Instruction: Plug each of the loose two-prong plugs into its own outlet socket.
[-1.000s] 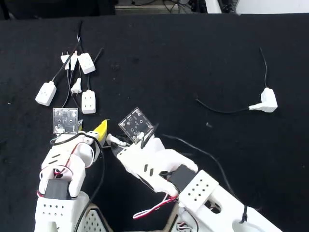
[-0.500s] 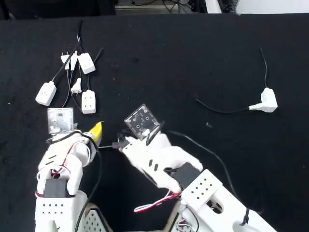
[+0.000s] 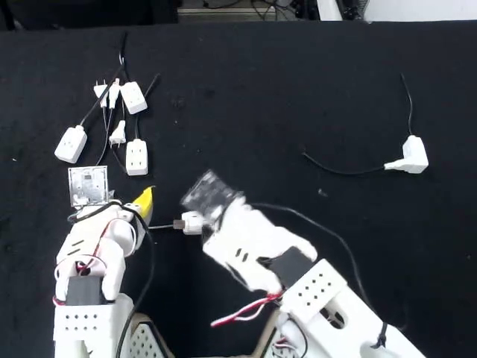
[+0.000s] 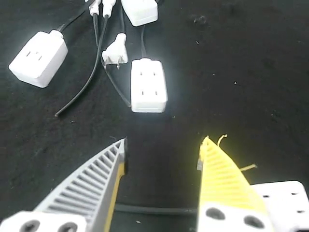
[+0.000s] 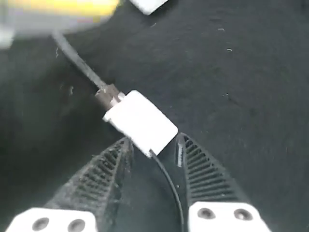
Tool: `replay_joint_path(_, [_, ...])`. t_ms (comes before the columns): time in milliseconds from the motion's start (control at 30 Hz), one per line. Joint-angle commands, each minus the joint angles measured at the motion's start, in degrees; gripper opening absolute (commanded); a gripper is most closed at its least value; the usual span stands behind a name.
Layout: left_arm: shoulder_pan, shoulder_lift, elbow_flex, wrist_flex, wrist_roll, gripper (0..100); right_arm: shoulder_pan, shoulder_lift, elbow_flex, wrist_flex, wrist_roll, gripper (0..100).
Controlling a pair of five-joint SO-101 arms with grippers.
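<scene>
In the left wrist view, the left pincer (image 4: 161, 145) is held spread wide, and nothing is caught between its grey and yellow fingers. A socket (image 4: 148, 84) is seen just ahead of it on the table (image 4: 251, 72). A small plug (image 4: 115, 50) lies just beside that socket and is not pushed in. A black cord (image 4: 154, 209) is seen crossing under the fingers.

In the right wrist view, the right pincer (image 5: 153, 140) is spread too. A white block (image 5: 140, 123) is seen at its fingertips, with one end just between them, but it does not look squeezed. It looks to be a socket.

In the high view, the white block is seen lying on the table between the two arms. A second ago it was covered by the right pincer. Now that arm has been pulled back and the block is left bare. The left arm has been drawn a little away too. It is judged that the block has been let go and a brown plug is joined to its end. A far plug (image 3: 414, 155) is left alone, well apart. Most of the job is judged not done.
</scene>
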Motion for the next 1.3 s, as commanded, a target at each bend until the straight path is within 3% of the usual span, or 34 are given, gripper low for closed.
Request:
replay_joint_path(0, [-3.47,-0.53,-2.33,-0.18,-0.09,25,-2.55,-1.45,-2.24,0.26,7.38,15.4])
replay_joint_path(367, [-5.85,-0.53,-2.77,-0.18,2.81,25,-2.64,11.38,-1.71,-9.93,10.46,15.5])
replay_joint_path(567, [-5.85,-0.53,-2.77,-0.26,2.81,25,-6.59,17.19,-4.0,-9.85,10.55,15.6])
replay_joint_path(967, [-5.67,-0.53,-2.77,-0.26,2.81,25,-5.1,17.71,-7.08,-9.85,10.64,15.7])
replay_joint_path(1133, [-5.58,-0.53,-2.77,-0.26,2.81,25,-4.13,17.71,-7.25,-9.67,10.64,26.4])
replay_joint_path(1267, [-5.49,-0.53,-2.77,-0.35,2.81,25,-4.66,18.86,-7.16,-9.41,10.64,24.4])
